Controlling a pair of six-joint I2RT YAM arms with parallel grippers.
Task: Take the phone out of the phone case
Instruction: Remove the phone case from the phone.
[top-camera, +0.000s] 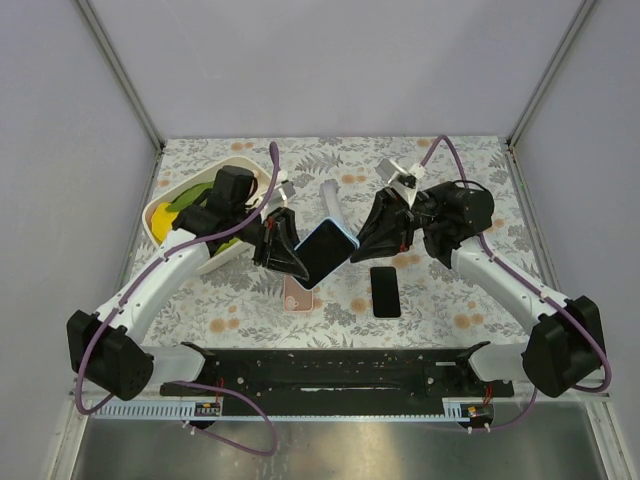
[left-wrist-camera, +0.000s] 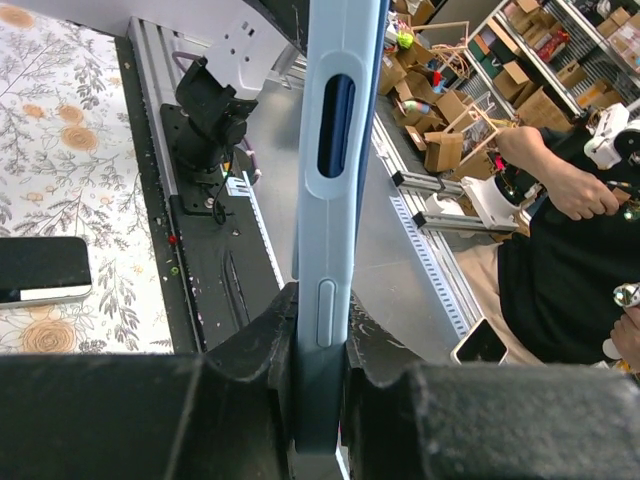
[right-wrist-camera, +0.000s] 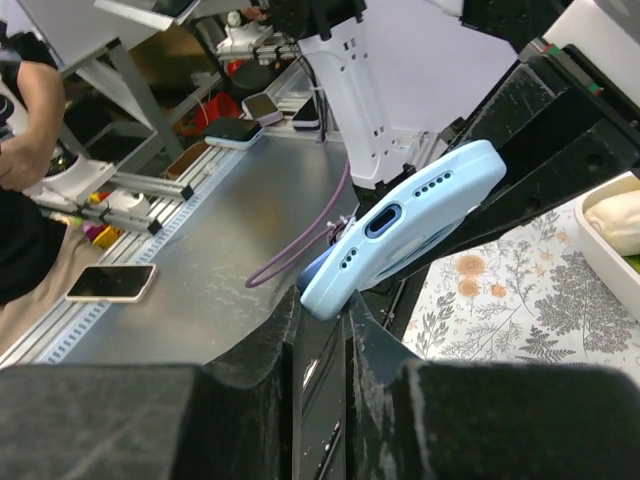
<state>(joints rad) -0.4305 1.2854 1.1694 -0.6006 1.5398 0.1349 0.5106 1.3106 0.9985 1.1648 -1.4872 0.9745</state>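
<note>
Closest to the lens, the left gripper (left-wrist-camera: 320, 315) is clamped on the edge of the pale blue phone case (left-wrist-camera: 322, 230), holding it up off the table (top-camera: 450, 300). The phone (top-camera: 322, 252) sits in the case, dark screen up, in mid-air between the arms. At its three o'clock, the right gripper (right-wrist-camera: 320, 320) is pinched on a thin dark edge by the case's corner. It looks like the phone itself, though I can't be sure.

I'd call this the prying step. Next, the case lip needs peeling off that corner while the left grip stays firm.

Round about, a white bowl (top-camera: 165, 215) sits at the case's ten o'clock. A pink phone (top-camera: 297, 293) lies right beneath at six and a black phone (top-camera: 386, 291) at four. A slip could land on either.
</note>
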